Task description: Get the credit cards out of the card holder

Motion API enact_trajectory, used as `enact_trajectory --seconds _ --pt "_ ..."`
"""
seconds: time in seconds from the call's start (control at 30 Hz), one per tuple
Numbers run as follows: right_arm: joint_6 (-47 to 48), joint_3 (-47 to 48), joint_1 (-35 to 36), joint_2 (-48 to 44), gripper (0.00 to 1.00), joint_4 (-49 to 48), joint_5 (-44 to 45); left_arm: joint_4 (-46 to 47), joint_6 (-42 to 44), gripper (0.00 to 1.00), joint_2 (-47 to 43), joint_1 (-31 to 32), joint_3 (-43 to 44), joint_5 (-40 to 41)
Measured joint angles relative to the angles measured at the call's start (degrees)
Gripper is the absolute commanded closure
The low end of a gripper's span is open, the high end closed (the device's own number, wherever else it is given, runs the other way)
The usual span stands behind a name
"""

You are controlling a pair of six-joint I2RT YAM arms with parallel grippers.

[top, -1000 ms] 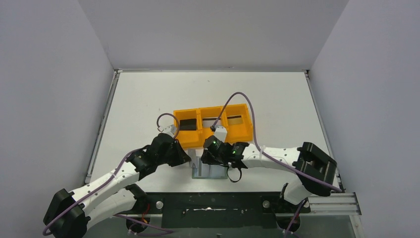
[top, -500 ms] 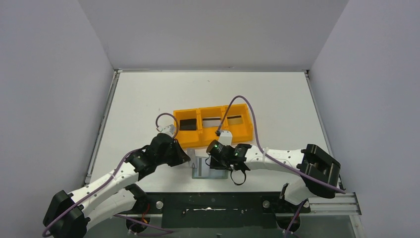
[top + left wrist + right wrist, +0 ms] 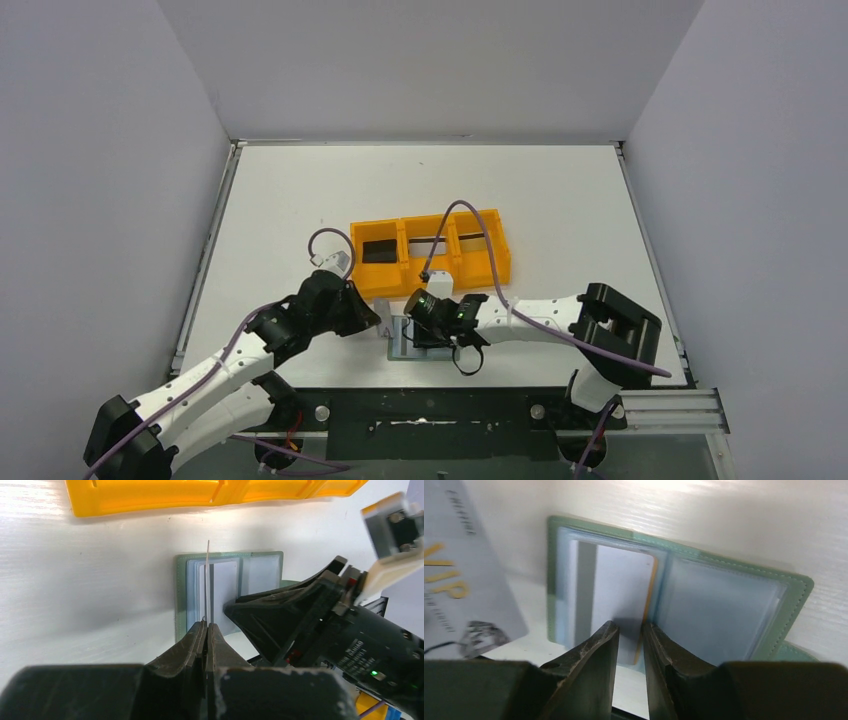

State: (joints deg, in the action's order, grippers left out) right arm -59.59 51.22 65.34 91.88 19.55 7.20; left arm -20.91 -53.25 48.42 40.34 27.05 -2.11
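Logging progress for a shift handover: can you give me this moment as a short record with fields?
card holder: open flat, pockets facing up
left hand: shut on a silvery grey card, out of the holder
right hand: jaws slightly apart, tips over the holder, nothing between them
left in holder: one pale card in a left pocket
orange tray: black card in its left compartment

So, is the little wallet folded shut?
No, the card holder lies spread open on the table, its pockets facing up with a card tucked in one.
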Motion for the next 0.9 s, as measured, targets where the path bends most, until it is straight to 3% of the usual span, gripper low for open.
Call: enact_trajectory --seconds 0.43,0.5,0.57,0.67,0.9 --pt "-1.7 -3.7 -0.6 -6.0 0.67 4.1 1.7 -0.2 0.0 1.00 -0.5 -0.1 0.0 0.2" --pt "-1.7 -3.7 -0.9 -7.2 0.64 5.4 2.5 0.0 0.0 1.00 -0.7 -0.1 0.0 0.1" --pt "-1.5 -4.0 -1.3 -9.0 0.52 5.2 3.0 0.4 0.0 1.00 -1.2 -0.2 0.0 -0.8" --pt "-1.5 -6.8 -1.9 -14.6 0.40 0.9 3.3 2.1 -0.1 1.00 -2.7 -0.3 0.0 -2.4" --pt "-0.9 -19.2 -5.5 -30.9 0.38 -17.3 2.3 9.2 -0.1 1.00 -7.3 -2.1 0.0 -8.2"
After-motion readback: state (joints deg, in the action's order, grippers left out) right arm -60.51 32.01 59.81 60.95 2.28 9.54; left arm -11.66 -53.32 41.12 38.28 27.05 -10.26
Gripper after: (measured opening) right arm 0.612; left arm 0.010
